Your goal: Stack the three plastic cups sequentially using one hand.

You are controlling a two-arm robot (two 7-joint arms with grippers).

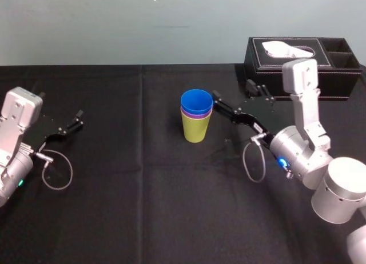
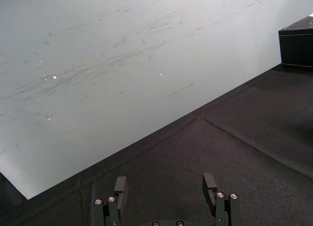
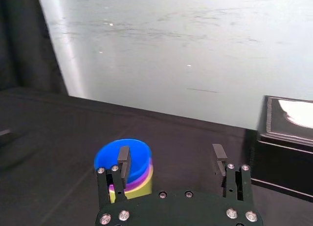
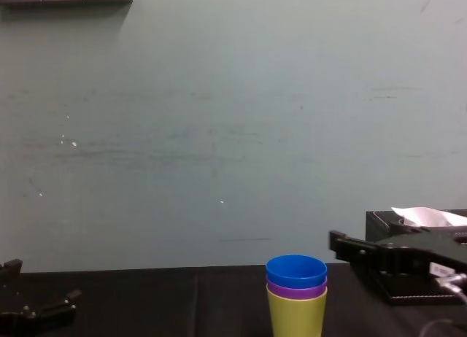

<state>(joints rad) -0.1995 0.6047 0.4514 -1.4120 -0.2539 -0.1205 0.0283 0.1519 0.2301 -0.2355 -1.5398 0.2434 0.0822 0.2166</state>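
The three plastic cups stand nested in one upright stack at the table's middle: blue (image 1: 196,102) on top, purple (image 1: 189,112) under it, yellow-green (image 1: 195,129) at the bottom. In the chest view the stack (image 4: 296,297) stands upright too. My right gripper (image 1: 233,94) sits just right of the stack, open, with nothing between its fingers. In the right wrist view the blue cup (image 3: 110,155) lies just beyond one finger (image 3: 123,160), outside the gap of the gripper (image 3: 171,157). My left gripper (image 1: 77,118) rests open at the table's far left (image 2: 165,186).
A black tissue box (image 1: 303,58) with white tissue stands at the back right, behind my right arm. Black cloth (image 1: 143,195) covers the table. A pale wall (image 4: 219,133) rises behind it.
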